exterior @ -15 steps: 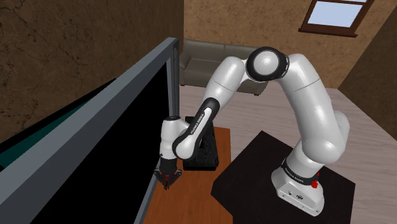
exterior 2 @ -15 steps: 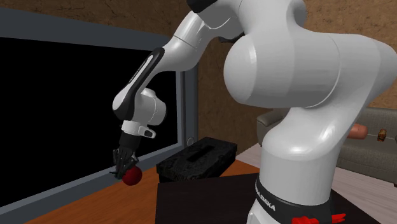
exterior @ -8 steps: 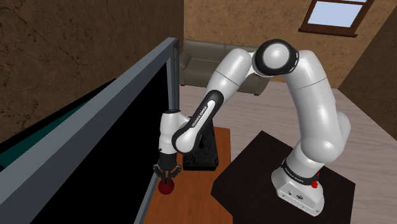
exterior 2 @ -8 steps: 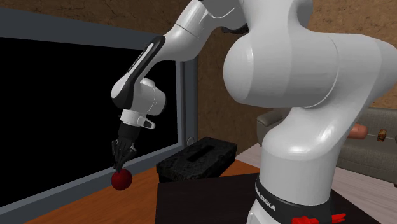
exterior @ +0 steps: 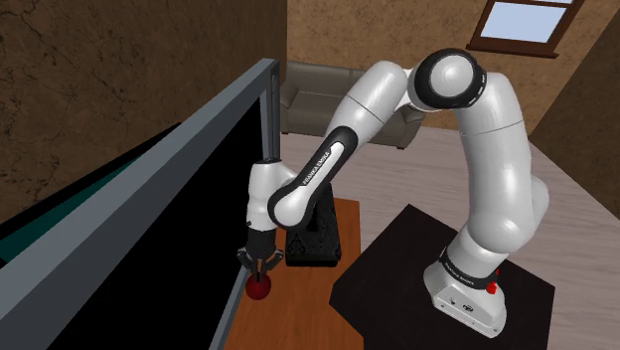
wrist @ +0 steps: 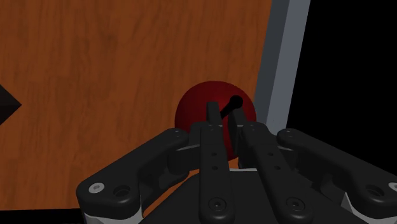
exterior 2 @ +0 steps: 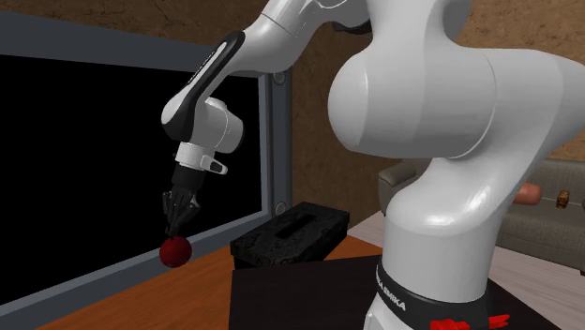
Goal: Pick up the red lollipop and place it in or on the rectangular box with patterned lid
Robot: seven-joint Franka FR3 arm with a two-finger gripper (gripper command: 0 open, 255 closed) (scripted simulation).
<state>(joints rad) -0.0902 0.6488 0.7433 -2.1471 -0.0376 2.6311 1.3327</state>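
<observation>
1. Framing comes first at the shoulder view's left: a grey frame (exterior: pixel 189 139) around a black area runs along the edge of the wooden counter (exterior: pixel 295 320).
2. Just beside that frame, the tool (exterior: pixel 260 262) points down over the counter. In the wrist view its fingers (wrist: pixel 213 149) are clamped on the thin dark stick (wrist: pixel 230 105) of the red lollipop (exterior: pixel 258 288), and the round red head hangs below the fingertips.
3. In the second exterior view the lollipop's head looks clear of the counter, so I judge the pick-up done: it is gripped and off the surface.
4. Further right stands the black rectangular box (exterior: pixel 320 234), farther along the counter, apart from the lollipop. Nothing lies on its lid, which has a long slot in its top in the second exterior view.
5. At the far right the arm's stand (exterior: pixel 465 290) sits on a dark surface.
6. What is left, as I read it: carry the lollipop across to the box, lower it onto or into the box, then open the fingers. The thin stick may swing in the grip on the way.
</observation>
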